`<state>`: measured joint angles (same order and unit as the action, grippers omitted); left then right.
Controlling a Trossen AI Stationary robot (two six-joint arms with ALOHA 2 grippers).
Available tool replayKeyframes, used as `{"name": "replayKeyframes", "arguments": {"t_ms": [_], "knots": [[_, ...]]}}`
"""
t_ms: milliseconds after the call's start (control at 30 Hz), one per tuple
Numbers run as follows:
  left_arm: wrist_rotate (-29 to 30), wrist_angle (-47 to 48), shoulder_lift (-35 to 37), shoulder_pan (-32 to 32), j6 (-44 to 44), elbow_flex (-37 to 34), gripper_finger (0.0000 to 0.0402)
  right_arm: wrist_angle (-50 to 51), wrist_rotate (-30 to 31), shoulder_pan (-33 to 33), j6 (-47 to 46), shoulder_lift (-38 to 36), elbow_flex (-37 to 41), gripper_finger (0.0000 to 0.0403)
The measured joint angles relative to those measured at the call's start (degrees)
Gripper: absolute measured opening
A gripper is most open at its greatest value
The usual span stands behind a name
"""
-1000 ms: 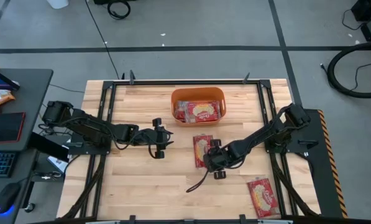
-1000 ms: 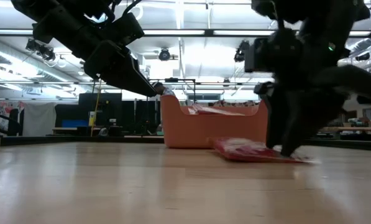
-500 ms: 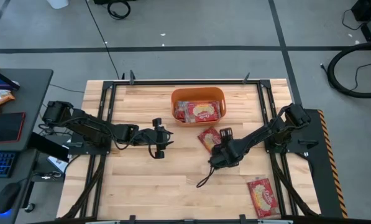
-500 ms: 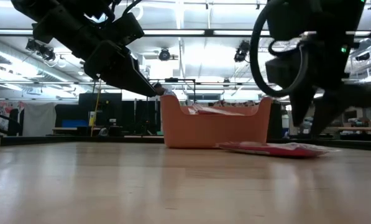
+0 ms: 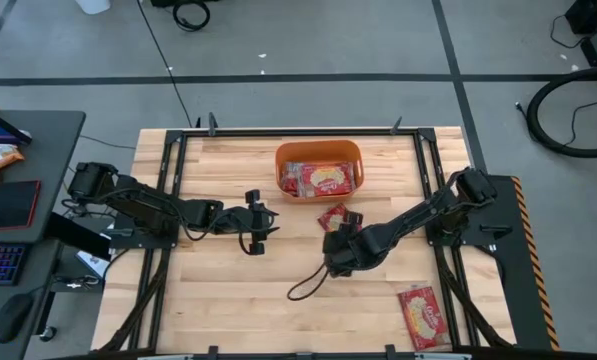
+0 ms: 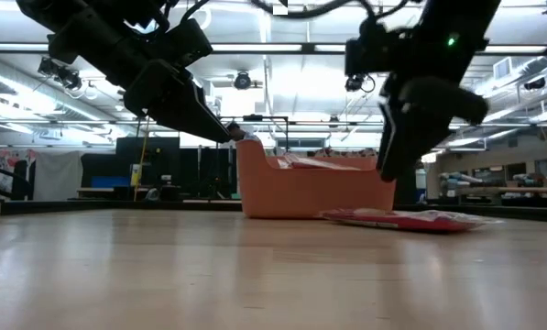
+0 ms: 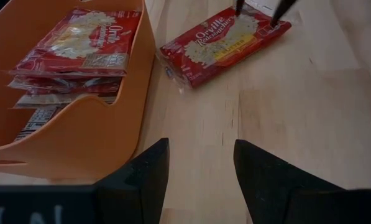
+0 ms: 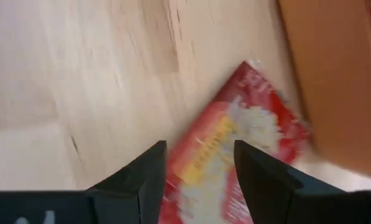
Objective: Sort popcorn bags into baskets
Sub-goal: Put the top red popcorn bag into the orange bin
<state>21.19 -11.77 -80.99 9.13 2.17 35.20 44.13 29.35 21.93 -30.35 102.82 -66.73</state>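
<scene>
High view: popcorn bag [image 5: 333, 216] lies flat just beyond the spread, empty right tool [image 5: 344, 238].

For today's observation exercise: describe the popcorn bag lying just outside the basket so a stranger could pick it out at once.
Find the orange basket at the table's far middle. Just outside its near right corner one popcorn bag lies flat and skewed on the wood, beside the open right gripper. Unlike the bags stacked inside or the lone one by the near right edge, it almost touches the basket.

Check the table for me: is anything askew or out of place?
One popcorn bag lies skewed on the table just outside the orange basket, below the open right gripper. Another bag sits alone near the table's front right corner.
</scene>
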Motion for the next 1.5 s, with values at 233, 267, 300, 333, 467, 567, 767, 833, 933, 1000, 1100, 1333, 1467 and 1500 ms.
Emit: {"name": "replayKeyframes", "arguments": {"t_ms": [233, 267, 300, 333, 467, 567, 767, 833, 933, 1000, 1100, 1333, 1467, 1500], "knots": [[0.00, 0.00, 0.00, 0.00, -0.02, 0.00, 0.0185, -3.59, 3.52, 1.21, -4.23, 6.69, 1.06, 0.0191], [-0.02, 0.02, 0.00, 0.00, -0.02, 0.00, 0.0185, -3.63, 3.89, 1.36, -4.44, 7.69, 1.06, 0.0191], [-0.02, 0.02, 0.00, 0.00, -0.02, 0.00, 0.0185, -3.80, 3.98, 1.38, -4.59, 8.62, 1.06, 0.0191], [0.00, 0.02, 0.00, 0.00, -0.02, 0.00, 0.0185, -3.86, 4.34, 1.42, -4.73, 9.39, 0.95, 0.0191], [-0.02, 0.02, 0.00, 0.00, -0.03, 0.00, 0.0185, -3.08, 5.49, 1.57, -6.12, 11.40, 0.74, 0.0191], [-0.02, 0.04, 0.00, -0.02, -0.04, 0.00, 0.0185, -2.04, 6.41, 1.54, -6.12, 11.62, 0.71, 0.0183], [0.00, 0.04, 0.00, 0.00, 0.00, 0.00, 0.0185, 0.65, 7.35, 1.16, -1.82, 10.97, 0.95, 0.0141], [-0.01, 0.04, 0.00, 0.00, 0.00, 0.00, 0.0185, 0.91, 7.19, 0.99, -0.55, 10.94, 1.00, 0.0124], [-0.02, 0.04, 0.00, -0.01, -0.02, 0.00, 0.0185, 1.10, 5.19, 0.54, 0.61, 10.89, 1.00, 0.0094], [-0.02, 0.04, 0.00, 0.00, -0.02, 0.00, 0.0185, 1.13, 3.93, 0.34, 0.58, 10.87, 1.00, 0.0070], [-0.02, 0.04, 0.00, 0.00, -0.04, 0.00, 0.0185, 1.13, 3.40, 0.36, 0.57, 10.90, 1.00, 0.0026], [0.00, 0.04, 0.00, 0.00, 0.00, 0.00, 0.0185, 5.77, 2.63, 0.31, 0.91, 11.18, -1.27, 0.0012], [0.00, 0.00, 0.00, 0.00, 0.37, 0.00, 0.0185, 12.89, 3.78, 0.59, 2.07, 11.18, -7.26, 0.0006], [0.00, 0.00, 0.00, 0.00, 0.39, 0.00, 0.0185, 15.22, 4.34, 0.69, 2.06, 11.18, -8.87, 0.0006]]}}
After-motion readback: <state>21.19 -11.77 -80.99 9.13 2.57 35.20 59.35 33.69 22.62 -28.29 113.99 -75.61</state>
